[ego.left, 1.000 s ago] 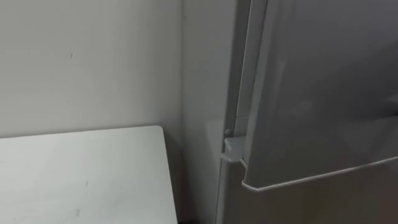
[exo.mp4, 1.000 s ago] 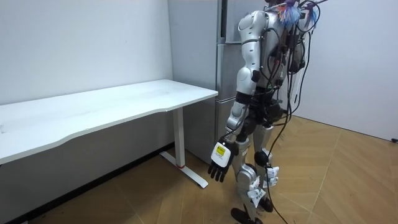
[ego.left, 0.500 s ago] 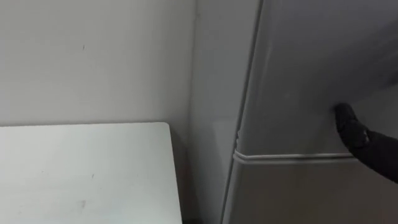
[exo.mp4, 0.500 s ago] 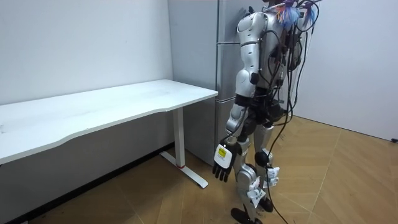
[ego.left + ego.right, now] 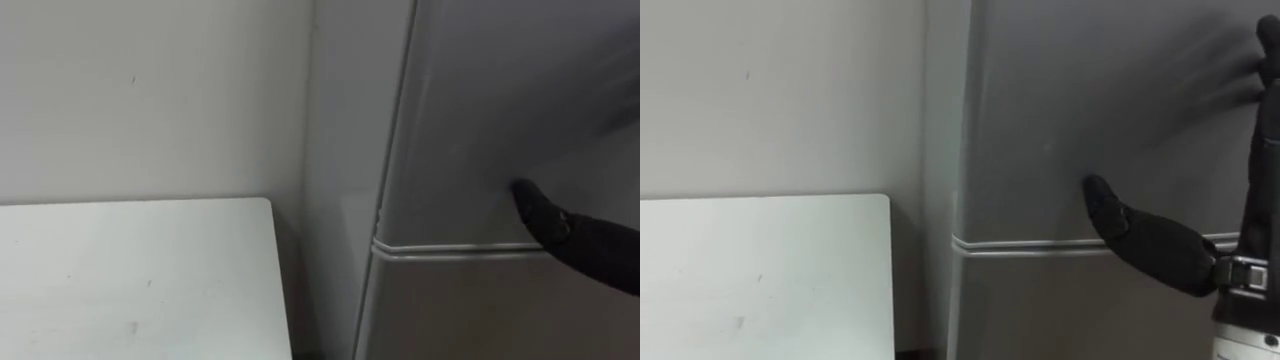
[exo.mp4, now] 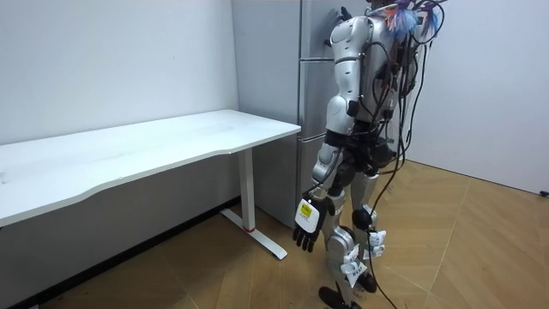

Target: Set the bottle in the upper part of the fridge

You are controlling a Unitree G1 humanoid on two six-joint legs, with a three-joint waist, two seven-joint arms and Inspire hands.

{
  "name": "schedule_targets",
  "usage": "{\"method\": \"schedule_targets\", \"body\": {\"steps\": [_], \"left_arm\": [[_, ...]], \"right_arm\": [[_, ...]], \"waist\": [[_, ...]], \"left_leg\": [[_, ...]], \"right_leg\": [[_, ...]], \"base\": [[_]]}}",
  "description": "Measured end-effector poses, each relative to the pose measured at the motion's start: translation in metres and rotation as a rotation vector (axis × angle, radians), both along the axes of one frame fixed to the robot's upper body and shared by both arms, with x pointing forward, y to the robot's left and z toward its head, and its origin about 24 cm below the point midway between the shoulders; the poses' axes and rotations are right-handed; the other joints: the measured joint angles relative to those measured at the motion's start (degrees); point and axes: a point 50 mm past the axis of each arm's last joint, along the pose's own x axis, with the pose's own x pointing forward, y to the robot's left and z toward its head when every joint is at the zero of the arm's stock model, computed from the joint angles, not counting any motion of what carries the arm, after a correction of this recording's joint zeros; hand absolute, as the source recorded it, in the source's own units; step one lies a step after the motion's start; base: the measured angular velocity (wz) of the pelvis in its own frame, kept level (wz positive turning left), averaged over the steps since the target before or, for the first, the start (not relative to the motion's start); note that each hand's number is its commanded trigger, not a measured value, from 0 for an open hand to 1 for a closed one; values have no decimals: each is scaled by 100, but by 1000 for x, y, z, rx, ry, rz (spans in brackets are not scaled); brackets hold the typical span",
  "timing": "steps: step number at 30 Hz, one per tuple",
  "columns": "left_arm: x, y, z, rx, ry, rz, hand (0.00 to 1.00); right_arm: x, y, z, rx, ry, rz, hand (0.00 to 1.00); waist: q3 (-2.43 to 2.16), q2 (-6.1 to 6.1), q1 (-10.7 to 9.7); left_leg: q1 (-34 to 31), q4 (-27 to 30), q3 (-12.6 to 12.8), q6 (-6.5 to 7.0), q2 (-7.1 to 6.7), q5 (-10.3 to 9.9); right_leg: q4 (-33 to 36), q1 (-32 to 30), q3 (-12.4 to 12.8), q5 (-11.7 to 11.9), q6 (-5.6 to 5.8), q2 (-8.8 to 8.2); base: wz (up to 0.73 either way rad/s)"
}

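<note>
The bottle is in neither hand, so I think it is inside the fridge (image 6: pixel 274 86), behind the upper door (image 5: pixel 1090 100). That door looks shut and sits flat with the lower door (image 5: pixel 1060 310) under it.

The right hand (image 5: pixel 1170 250) lies against the upper door, just above the line where the two doors meet. Its thumb sticks out wide to the side. Its fingers (image 5: pixel 1268 150) point up, straight. The left hand (image 6: pixel 305 225) hangs by the robot's leg with loose fingers and holds nothing.

The fridge stands just beside the far right corner of the desk (image 5: pixel 140 270).

Here is what could go wrong. If the push is too soft, the door may not seal and could swing open. A hard shove could knock the bottle over inside.
</note>
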Motion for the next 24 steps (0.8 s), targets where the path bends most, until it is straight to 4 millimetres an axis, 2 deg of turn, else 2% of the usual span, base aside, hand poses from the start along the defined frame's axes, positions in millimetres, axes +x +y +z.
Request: {"method": "schedule_targets", "body": {"steps": [3,9,14,19,24], "left_arm": [[4,0,-1,-9,4,-1,0],[8,2,0,-14,6,7,0],[5,3,0,-12,29,15,0],[4,7,1,-5,38,26,0],[3,12,3,5,44,30,0]], "right_arm": [[4,1,-3,-6,24,-3,0],[13,0,-7,-26,68,-12,0],[20,-2,-10,-118,111,-59,0],[22,-4,-13,-148,142,-93,0],[25,-5,-16,-175,163,-119,0]], "waist": [[30,-2,5],[51,-25,44],[50,-44,52],[10,-106,66],[16,-133,111]], "left_leg": [[41,55,-122,0,-1,0],[41,66,-243,-11,7,3],[33,92,-252,-29,12,28],[-54,170,-405,-50,15,55],[-76,191,-421,-73,29,81]], "right_leg": [[-56,97,-80,3,-8,-10],[-88,170,-148,37,-36,-11],[-89,139,-166,66,-41,-14],[-89,148,-273,90,-79,-16],[-93,143,-322,97,-87,-12]], "base": [[11],[5],[1],[9],[5]]}}
